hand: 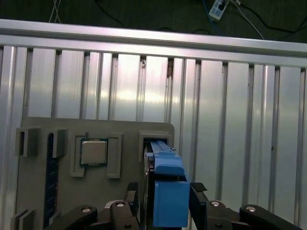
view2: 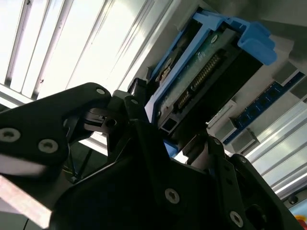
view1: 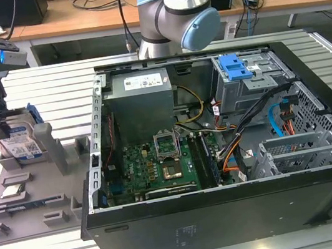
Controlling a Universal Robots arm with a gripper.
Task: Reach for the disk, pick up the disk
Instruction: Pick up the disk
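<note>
The claw (view1: pixel 6 132) is held downward over the grey tray (view1: pixel 12 193) at the tabletop's edge on the exterior view's left, clamped on the upright disk (view1: pixel 24 147); its connector pins (view2: pixel 199 76) are seen in the second wrist view

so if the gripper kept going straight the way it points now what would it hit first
The disk: it stands on edge in the grey holder, and the gripper straddles its blue-bracketed edge in both wrist views. Whether they touch yet is unclear; beyond the disk lies the holder.
</note>
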